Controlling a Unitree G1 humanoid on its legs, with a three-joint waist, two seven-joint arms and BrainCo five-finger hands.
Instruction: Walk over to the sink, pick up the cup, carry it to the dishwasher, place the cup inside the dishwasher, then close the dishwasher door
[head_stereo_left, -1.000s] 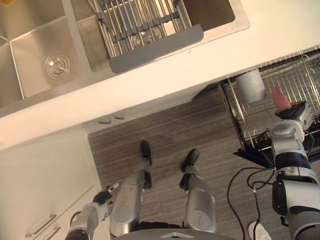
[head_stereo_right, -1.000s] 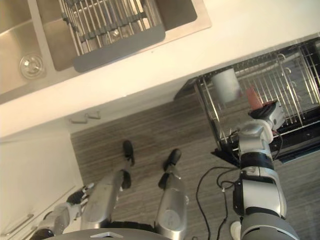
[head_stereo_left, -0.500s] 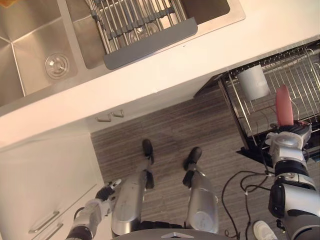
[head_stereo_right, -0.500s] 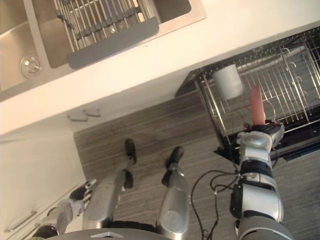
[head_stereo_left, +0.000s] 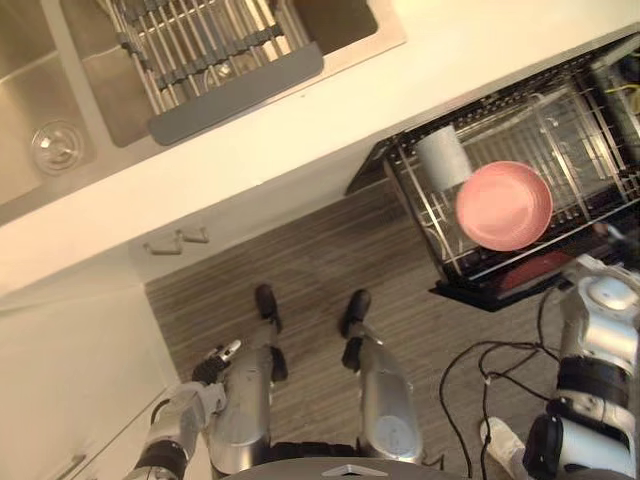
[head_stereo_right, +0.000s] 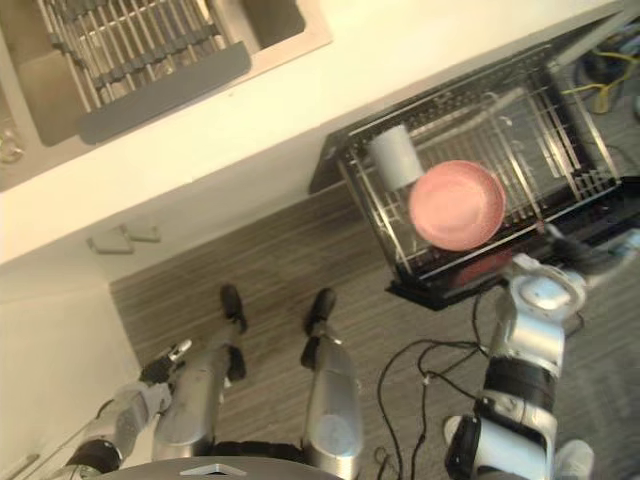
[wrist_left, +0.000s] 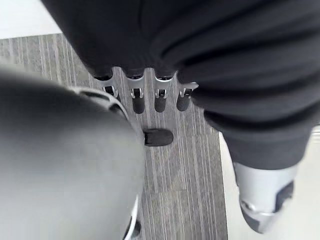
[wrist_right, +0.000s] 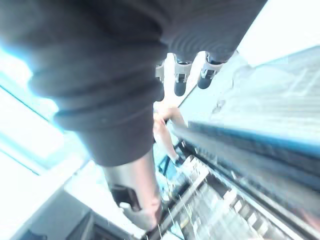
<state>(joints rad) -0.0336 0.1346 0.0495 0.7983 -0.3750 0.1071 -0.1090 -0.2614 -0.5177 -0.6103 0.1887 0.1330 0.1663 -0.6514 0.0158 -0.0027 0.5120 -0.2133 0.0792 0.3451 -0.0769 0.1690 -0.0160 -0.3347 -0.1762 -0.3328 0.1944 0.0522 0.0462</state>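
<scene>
In the left eye view the white cup (head_stereo_left: 442, 157) sits in the dishwasher rack (head_stereo_left: 560, 110), at the corner nearest the desk (head_stereo_left: 300, 150), just beside a pink plate (head_stereo_left: 504, 205). The sink (head_stereo_left: 60, 90) and the drainer (head_stereo_left: 200, 50) laid across it are well apart from the cup, further along the desk. The left hand (head_stereo_left: 212, 366) hangs low beside the cabinet front.

In the left wrist view that hand's fingers (wrist_left: 137, 102) are straight and relaxed over the striped floor (wrist_left: 190, 165), holding nothing.

In the right wrist view the right hand (wrist_right: 181, 84) is released, fingers loose and empty, above the rack's blurred wires.
</scene>
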